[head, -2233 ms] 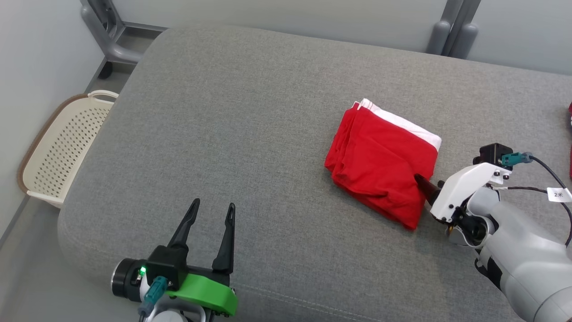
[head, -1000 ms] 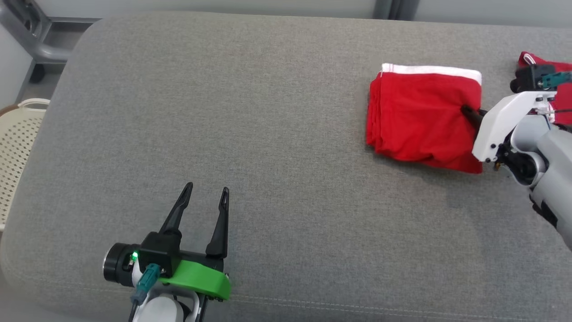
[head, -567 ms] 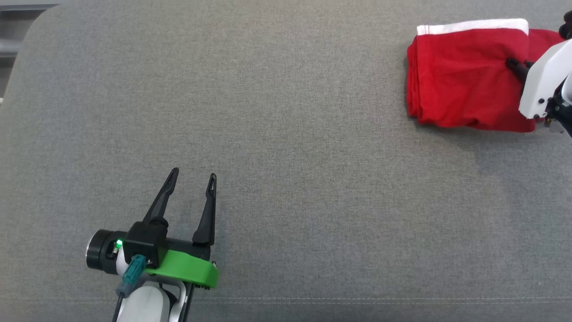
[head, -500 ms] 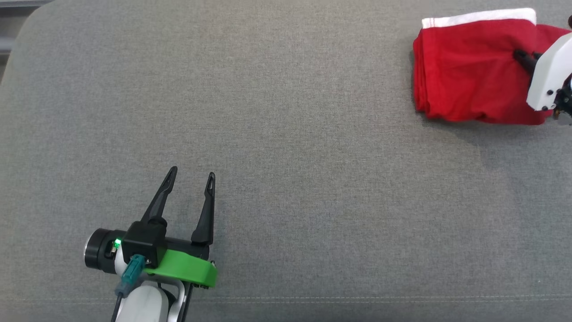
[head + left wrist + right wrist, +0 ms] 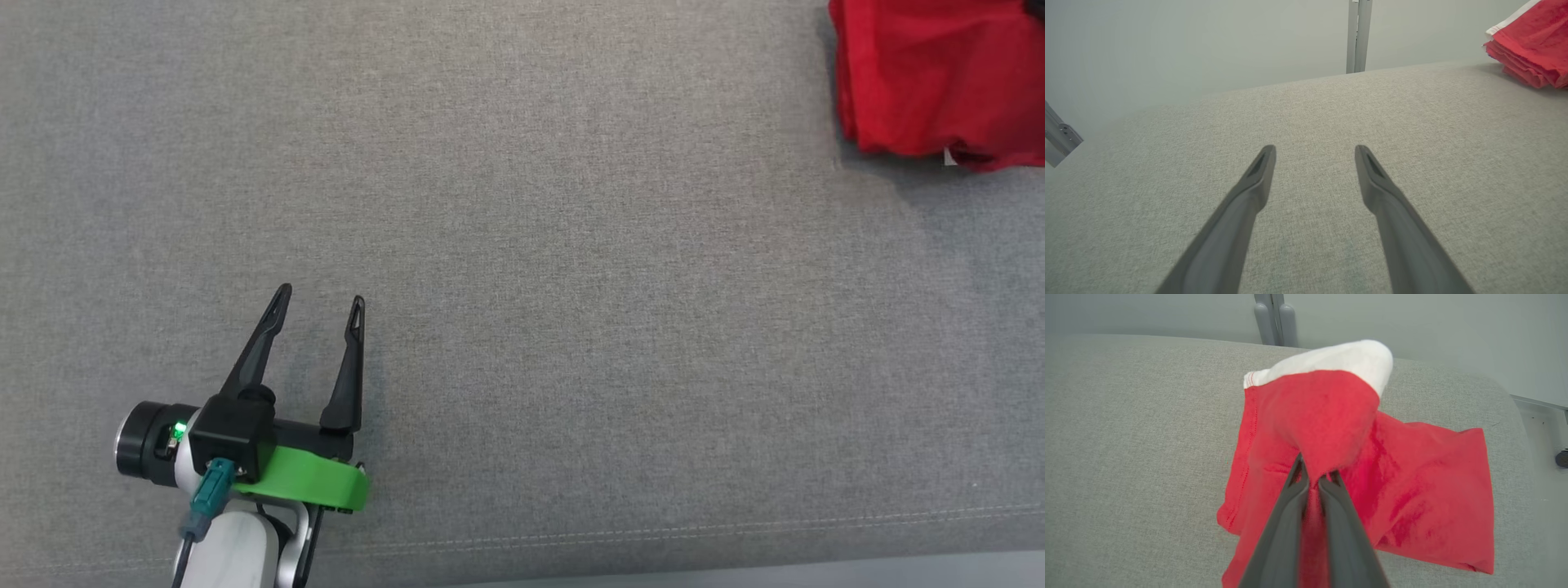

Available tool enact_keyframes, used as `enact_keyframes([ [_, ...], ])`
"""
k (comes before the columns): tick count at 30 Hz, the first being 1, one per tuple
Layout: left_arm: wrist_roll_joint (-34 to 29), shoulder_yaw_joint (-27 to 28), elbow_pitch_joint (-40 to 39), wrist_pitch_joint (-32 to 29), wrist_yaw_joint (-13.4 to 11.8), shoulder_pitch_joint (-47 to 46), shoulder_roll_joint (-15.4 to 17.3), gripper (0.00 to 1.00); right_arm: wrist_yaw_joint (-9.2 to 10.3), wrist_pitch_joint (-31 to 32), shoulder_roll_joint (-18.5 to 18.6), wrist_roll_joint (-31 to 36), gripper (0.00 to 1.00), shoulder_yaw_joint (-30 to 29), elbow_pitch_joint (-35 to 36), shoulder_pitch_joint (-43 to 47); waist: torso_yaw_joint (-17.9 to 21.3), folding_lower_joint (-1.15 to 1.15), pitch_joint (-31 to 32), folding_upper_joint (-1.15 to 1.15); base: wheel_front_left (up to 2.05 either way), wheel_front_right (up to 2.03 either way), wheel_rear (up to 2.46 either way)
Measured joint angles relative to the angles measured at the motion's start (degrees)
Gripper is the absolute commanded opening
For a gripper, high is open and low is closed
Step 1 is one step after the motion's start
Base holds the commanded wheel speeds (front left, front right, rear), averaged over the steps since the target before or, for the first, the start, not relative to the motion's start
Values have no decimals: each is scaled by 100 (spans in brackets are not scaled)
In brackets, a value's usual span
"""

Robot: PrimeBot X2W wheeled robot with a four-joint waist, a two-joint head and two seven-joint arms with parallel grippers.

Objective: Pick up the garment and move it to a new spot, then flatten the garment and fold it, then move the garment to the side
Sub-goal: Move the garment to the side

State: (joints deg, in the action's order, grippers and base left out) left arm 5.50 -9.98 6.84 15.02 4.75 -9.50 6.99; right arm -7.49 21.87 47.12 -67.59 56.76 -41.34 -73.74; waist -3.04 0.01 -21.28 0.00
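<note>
The garment (image 5: pixel 939 77) is red cloth with a white band, folded into a thick stack at the top right corner of the head view. In the right wrist view the garment (image 5: pixel 1323 416) bulges up over my right gripper (image 5: pixel 1316 477), whose two dark fingers are shut on a pinch of its red fabric. A red layer spreads flat on the cushion to the right of the pinch. My left gripper (image 5: pixel 320 298) rests low over the grey cushion (image 5: pixel 571 327) at the lower left, open with nothing between its fingers (image 5: pixel 1257 171), far from the garment (image 5: pixel 1531 49).
The grey cushion's front edge with a stitched seam (image 5: pixel 735 529) runs along the bottom of the head view. Behind the cushion stand a pale wall and grey metal posts (image 5: pixel 1359 34) (image 5: pixel 1271 318). The cushion's rounded end (image 5: pixel 1515 428) drops to the floor at the right.
The head camera has swung, so the whole picture shifted and the right arm left it. The garment, held by the right gripper, has travelled toward the right end of the cushion. The left gripper stays open.
</note>
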Motion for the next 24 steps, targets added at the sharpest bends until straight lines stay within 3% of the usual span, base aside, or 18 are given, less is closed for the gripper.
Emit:
enact_keyframes([
  [3, -1, 1, -22, 0, -3, -17, 22, 100, 0, 120, 234, -16, 0, 102, 97, -215, 91, 0, -73, 0, 0, 0, 0],
  [10, -16, -29, -97, 0, 2, -75, 76, 100, 0, 144, 324, 297, 0, 441, 12, -567, 132, 0, -208, 0, 0, 0, 0],
  [24, -34, -19, -252, 0, -23, -116, 163, 100, -1, -49, 595, 939, 0, 1070, -584, -1224, -101, 0, -517, 0, 0, 0, 0],
])
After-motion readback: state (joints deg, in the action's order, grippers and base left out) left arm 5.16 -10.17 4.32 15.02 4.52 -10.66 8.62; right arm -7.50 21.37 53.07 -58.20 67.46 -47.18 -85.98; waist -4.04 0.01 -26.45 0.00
